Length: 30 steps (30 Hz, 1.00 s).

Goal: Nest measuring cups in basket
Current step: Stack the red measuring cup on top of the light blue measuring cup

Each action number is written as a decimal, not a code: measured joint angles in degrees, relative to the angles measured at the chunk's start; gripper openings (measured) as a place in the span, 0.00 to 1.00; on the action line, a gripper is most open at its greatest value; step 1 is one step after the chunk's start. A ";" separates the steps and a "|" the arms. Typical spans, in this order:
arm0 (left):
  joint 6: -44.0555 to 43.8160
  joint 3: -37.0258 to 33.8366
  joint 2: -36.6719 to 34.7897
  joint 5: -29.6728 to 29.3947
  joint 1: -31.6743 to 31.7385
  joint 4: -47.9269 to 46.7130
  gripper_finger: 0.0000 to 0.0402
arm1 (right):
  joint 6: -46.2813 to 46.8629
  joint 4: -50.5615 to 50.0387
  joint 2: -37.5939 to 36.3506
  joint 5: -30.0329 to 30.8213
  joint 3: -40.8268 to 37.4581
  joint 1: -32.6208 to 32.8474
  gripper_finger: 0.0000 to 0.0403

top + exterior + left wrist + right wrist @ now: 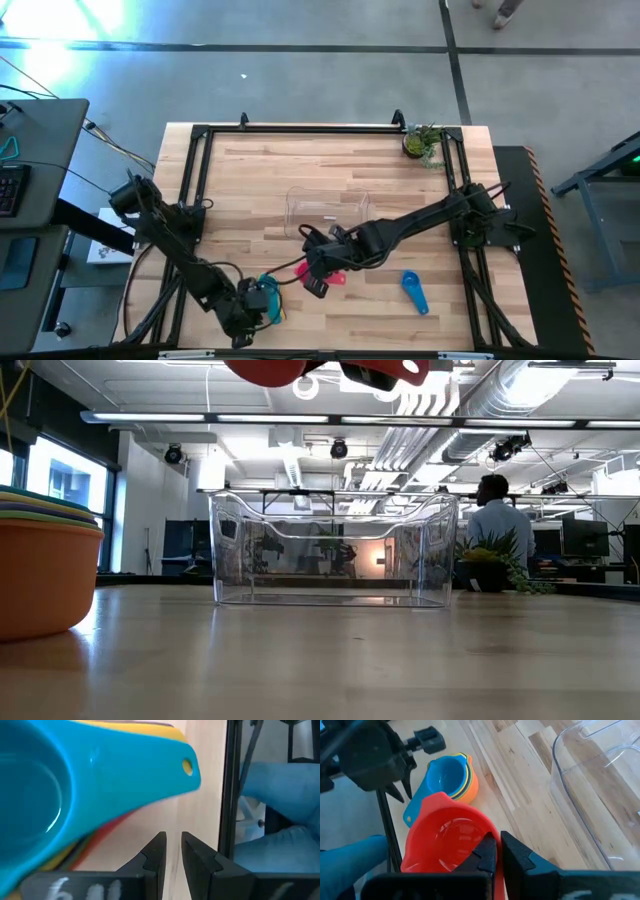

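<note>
The right gripper (pixel 494 851) is hanging above the table just at seven o'clock of the clear basket (pixel 327 213), its fingers pinching together on the handle of the coral cup (pixel 445 840), lifted clear of the wood. The nested stack of cups (pixel 451 775), teal on top, is sitting toward seven o'clock of that claw. The left gripper (pixel 173 851) is moving right beside the stack, fingers nearly together, holding nothing. A blue cup (pixel 414 290) is lying at four o'clock.
</note>
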 joint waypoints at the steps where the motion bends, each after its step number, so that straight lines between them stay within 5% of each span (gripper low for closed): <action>1: 0.35 0.00 0.46 0.04 0.32 0.47 0.13 | -0.02 -0.02 0.00 -0.15 0.00 -0.10 0.01; 30: 6.34 0.00 1.48 1.32 10.86 3.02 0.13 | -0.42 -1.27 0.00 -0.53 0.00 -1.14 0.01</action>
